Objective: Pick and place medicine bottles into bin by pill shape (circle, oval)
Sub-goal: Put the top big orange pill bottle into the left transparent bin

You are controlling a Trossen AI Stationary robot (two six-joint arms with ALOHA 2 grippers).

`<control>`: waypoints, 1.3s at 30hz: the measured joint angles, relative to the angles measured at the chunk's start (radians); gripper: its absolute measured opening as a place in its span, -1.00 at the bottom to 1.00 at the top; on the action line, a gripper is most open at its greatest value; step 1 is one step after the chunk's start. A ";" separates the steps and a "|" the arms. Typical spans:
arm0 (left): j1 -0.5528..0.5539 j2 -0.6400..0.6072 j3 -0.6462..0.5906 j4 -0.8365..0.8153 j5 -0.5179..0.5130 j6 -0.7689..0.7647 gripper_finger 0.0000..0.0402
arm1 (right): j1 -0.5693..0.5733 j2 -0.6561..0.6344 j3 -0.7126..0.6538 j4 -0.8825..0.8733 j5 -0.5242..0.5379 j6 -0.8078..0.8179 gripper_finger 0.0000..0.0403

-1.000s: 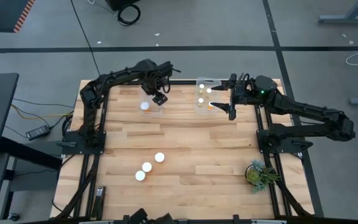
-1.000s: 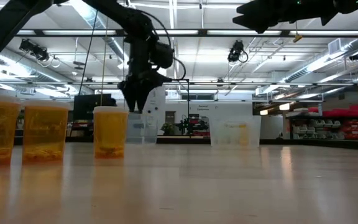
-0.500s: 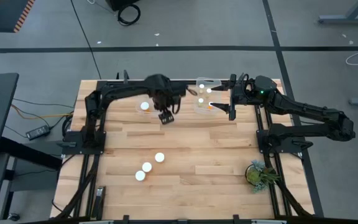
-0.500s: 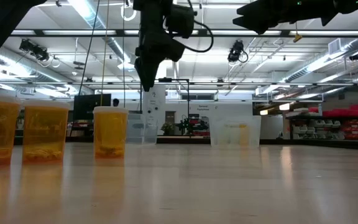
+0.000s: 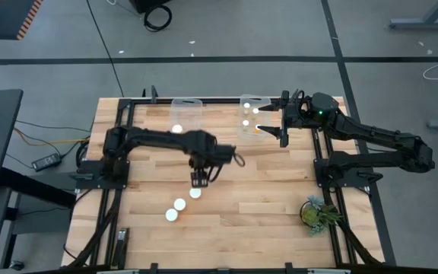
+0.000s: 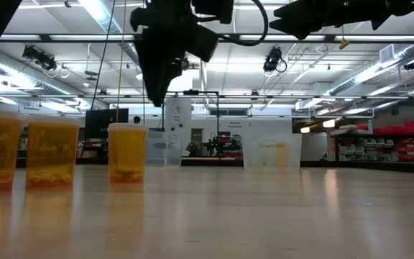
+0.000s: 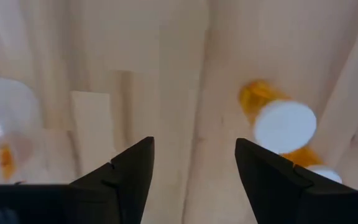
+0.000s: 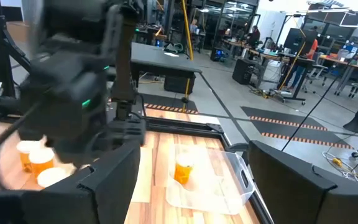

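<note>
No text, label, brand, number or sign can be read in any view. The bottles show no legible labels, and the signs in the room behind are too small to make out.

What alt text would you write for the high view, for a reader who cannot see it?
Seen from above, the left gripper hangs open over three white-capped amber medicine bottles near the front of a pale wooden table. The right gripper waits open beside a clear plastic bin at the back.
</note>
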 joint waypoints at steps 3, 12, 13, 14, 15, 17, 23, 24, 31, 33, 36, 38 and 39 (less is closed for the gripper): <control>-0.049 0.000 -0.038 0.020 -0.001 -0.026 0.13 | 0.000 0.000 0.000 0.000 0.000 0.000 0.51; -0.148 0.000 -0.069 0.050 -0.001 -0.117 0.17 | 0.000 0.000 0.000 0.000 0.000 0.000 0.51; -0.154 0.000 -0.069 0.053 -0.002 -0.130 0.20 | 0.000 0.000 0.000 0.000 0.000 0.000 0.51; -0.159 0.000 -0.069 0.055 -0.002 -0.134 0.24 | 0.000 0.000 0.000 0.000 0.000 0.000 0.51; -0.163 0.000 -0.069 0.058 -0.001 -0.139 0.28 | 0.000 0.000 0.000 0.000 0.000 0.000 0.51; -0.171 0.000 -0.069 0.071 -0.001 -0.146 0.37 | 0.000 0.000 0.000 0.000 0.000 0.000 0.51; -0.183 0.000 -0.069 0.101 -0.001 -0.147 0.64 | 0.000 0.000 0.000 0.000 0.000 0.001 0.51; -0.185 0.000 -0.069 0.100 -0.002 -0.150 0.67 | 0.000 0.000 0.000 -0.001 0.000 0.001 0.51; -0.208 0.006 -0.112 0.165 -0.002 -0.153 0.77 | 0.000 0.000 0.000 -0.002 0.000 0.002 0.51; -0.215 0.007 -0.129 0.177 -0.002 -0.150 0.77 | 0.000 0.000 0.000 -0.002 0.000 0.002 0.51; -0.219 0.007 -0.146 0.176 -0.010 -0.151 0.77 | 0.000 0.000 0.000 -0.003 0.000 0.003 0.51; -0.221 0.007 -0.159 0.177 -0.013 -0.155 0.77 | 0.000 0.000 0.000 -0.003 0.000 0.003 0.51; -0.221 0.007 -0.165 0.181 -0.013 -0.155 0.77 | 0.000 0.000 0.000 -0.003 0.000 0.003 0.51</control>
